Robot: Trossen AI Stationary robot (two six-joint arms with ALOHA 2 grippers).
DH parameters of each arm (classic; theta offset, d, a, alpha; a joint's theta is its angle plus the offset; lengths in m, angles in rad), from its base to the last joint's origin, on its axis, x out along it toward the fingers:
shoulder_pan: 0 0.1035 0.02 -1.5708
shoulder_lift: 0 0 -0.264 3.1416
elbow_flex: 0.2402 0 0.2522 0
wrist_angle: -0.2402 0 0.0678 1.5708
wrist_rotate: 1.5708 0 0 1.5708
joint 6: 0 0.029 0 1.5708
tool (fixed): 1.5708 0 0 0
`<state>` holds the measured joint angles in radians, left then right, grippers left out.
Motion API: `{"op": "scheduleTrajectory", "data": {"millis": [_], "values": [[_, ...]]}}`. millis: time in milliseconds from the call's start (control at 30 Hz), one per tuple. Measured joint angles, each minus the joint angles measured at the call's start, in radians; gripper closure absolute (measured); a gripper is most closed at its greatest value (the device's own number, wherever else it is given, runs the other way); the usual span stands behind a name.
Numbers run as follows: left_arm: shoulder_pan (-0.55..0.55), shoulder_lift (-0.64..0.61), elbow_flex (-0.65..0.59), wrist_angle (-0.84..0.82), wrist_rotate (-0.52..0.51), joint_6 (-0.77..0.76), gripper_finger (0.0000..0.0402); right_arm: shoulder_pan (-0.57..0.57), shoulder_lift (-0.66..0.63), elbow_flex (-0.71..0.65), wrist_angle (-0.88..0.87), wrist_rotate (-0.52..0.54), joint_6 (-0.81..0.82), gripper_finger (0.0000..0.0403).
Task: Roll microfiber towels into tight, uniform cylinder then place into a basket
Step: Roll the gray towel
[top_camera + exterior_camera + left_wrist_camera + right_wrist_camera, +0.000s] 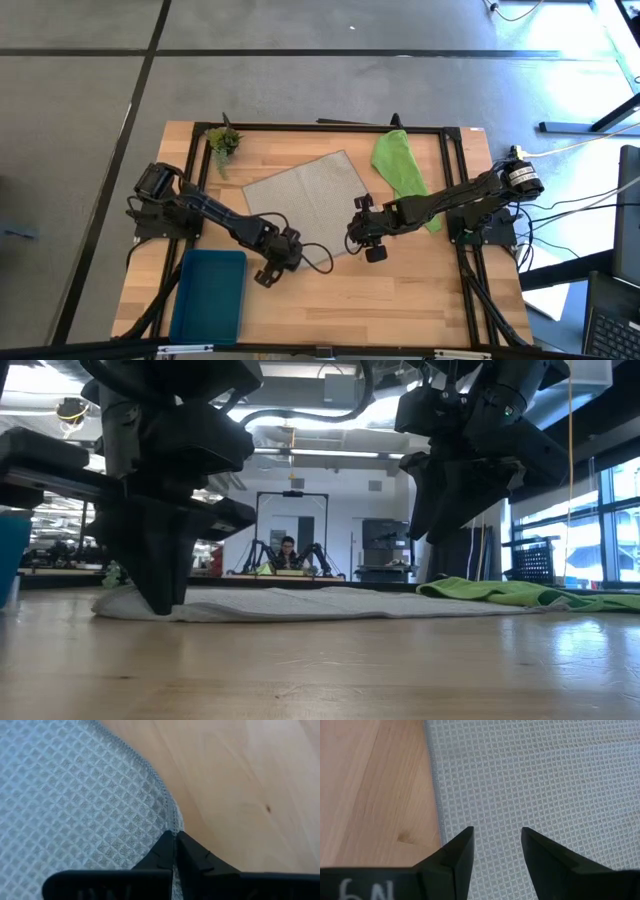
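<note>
At the middle of the table (pixel 400 290), the grey towel (pixel 305 200) lying flat and spread, turned like a diamond, near edge toward both grippers. Left gripper (pixel 277 262) down on the towel's near left hem, fingers pressed together with the stitched edge (pixel 167 802) pinched between their tips, or so the wrist view suggests. Right gripper (pixel 366 243) at the near right hem, fingers (pixel 460 851) parted to a narrow gap, hanging well above the cloth beside its edge, nothing held. Long axis of the coming roll likely along that near edge, running from one gripper to the other; cloth stretching away from both sets of fingers toward the far side of the table. Neither arm clearly nearer, each set at its own corner. Waffle weave pale grey, smooth, barely wrinkled, very thin against the wood in the low view, no roll begun. Lime-green towel (pixel 400 170) crumpled at the far right, just clear of the grey one's right edge, bare wood between. Teal basket (pixel 210 292) near the front left, beside the left arm, well apart from both cloths. Small plant sprig (pixel 224 140) at the far left corner.
</note>
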<state>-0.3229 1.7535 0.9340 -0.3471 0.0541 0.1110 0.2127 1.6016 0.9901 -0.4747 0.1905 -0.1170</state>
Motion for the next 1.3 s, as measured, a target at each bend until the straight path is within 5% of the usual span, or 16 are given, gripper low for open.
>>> {"op": "scheduleTrajectory", "data": {"millis": [767, 1100, 1300], "values": [[-0.018, 0.002, 0.048, -0.004, -0.129, -0.236, 0.0401, 0.036, 0.0, -0.097, 0.009, -0.011, -0.041, 0.0238], [-0.057, 0.002, 0.048, -0.018, -0.243, -0.253, 0.0401, 0.041, 0.0, -0.184, 0.013, -0.002, 0.114, 0.0238], [-0.076, 0.002, 0.048, -0.143, -0.235, -0.414, 0.0401, 0.042, 0.0, -0.229, 0.022, 0.04, 0.192, 0.0237]]}}
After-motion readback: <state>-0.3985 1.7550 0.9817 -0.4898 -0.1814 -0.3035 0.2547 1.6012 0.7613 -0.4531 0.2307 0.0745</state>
